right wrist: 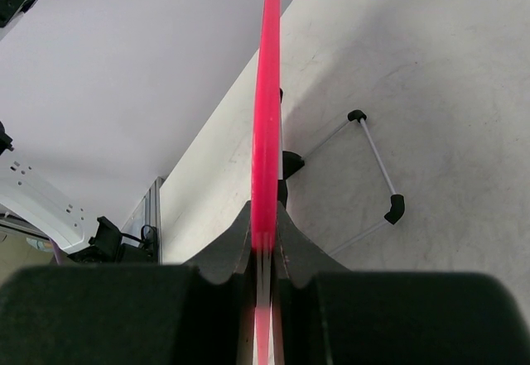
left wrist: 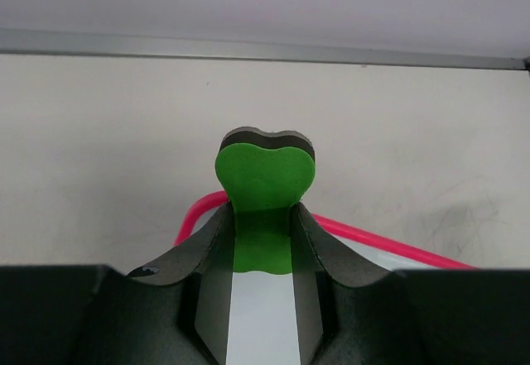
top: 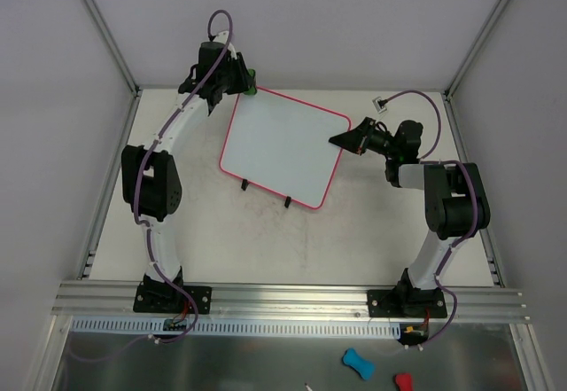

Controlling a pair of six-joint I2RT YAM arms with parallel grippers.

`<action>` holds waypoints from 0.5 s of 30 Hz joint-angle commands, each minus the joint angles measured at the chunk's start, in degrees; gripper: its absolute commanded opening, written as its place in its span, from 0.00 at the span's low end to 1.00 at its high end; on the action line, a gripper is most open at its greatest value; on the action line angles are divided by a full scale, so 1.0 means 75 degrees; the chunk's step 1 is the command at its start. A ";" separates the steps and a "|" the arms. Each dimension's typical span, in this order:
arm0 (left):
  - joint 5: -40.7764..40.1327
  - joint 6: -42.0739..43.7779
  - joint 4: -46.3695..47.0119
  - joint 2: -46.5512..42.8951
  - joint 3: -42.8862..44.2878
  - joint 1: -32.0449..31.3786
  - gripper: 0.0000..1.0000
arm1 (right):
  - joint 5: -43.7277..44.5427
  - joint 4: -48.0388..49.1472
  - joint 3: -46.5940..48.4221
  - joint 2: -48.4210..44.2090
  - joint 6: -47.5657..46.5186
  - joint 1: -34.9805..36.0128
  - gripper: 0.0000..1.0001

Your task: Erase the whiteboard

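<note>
Left hand grips a green heart-shaped foam eraser, right hand pinches the edge of the pink-framed whiteboard; surface looks clean, so wiping seems done.

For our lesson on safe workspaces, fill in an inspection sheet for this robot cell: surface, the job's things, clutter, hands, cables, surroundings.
Surface: pale table, faintly scuffed.
Job's things: pink-framed whiteboard, no marks seen on its face; green eraser at its far-left corner.
Clutter: blue bone-shaped piece and red piece on the metal shelf below the rail.
Hands: left hand shut on the eraser; right hand shut on the whiteboard's right edge.
Cables: purple cables run along both arms; the right one is plugged into its wrist camera.
Surroundings: white walls, aluminium frame.
</note>
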 commanded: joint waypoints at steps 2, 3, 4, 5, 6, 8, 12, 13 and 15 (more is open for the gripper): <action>0.0559 -0.0063 0.0203 0.0264 0.0711 -0.0064 0.00 | -0.0589 0.0683 0.0031 -0.0346 -0.0274 0.0187 0.00; 0.0617 -0.0040 0.0215 0.0276 0.0711 -0.0076 0.00 | -0.0600 0.0671 0.0031 -0.0334 -0.0286 0.0187 0.00; 0.0699 -0.0016 0.0215 0.0311 0.0735 -0.0111 0.00 | -0.0600 0.0671 0.0031 -0.0334 -0.0274 0.0187 0.00; 0.0770 0.0007 0.0215 0.0323 0.0746 -0.0158 0.00 | -0.0589 0.0671 0.0042 -0.0334 -0.0274 0.0187 0.00; 0.0898 0.0008 0.0215 0.0323 0.0735 -0.0181 0.00 | -0.0589 0.0671 0.0031 -0.0346 -0.0274 0.0187 0.00; 0.0993 0.0054 0.0215 0.0299 0.0619 -0.0240 0.00 | -0.0600 0.0683 0.0031 -0.0334 -0.0274 0.0187 0.00; 0.1028 0.0054 0.0215 0.0124 0.0290 -0.0450 0.00 | -0.0588 0.0671 0.0019 -0.0346 -0.0274 0.0199 0.00; 0.0866 0.0101 0.0215 0.0031 0.0220 -0.0463 0.00 | -0.0588 0.0671 0.0019 -0.0346 -0.0274 0.0199 0.00; 0.0701 -0.0003 0.0215 -0.0052 0.0021 -0.0451 0.00 | -0.0588 0.0671 0.0007 -0.0358 -0.0274 0.0187 0.00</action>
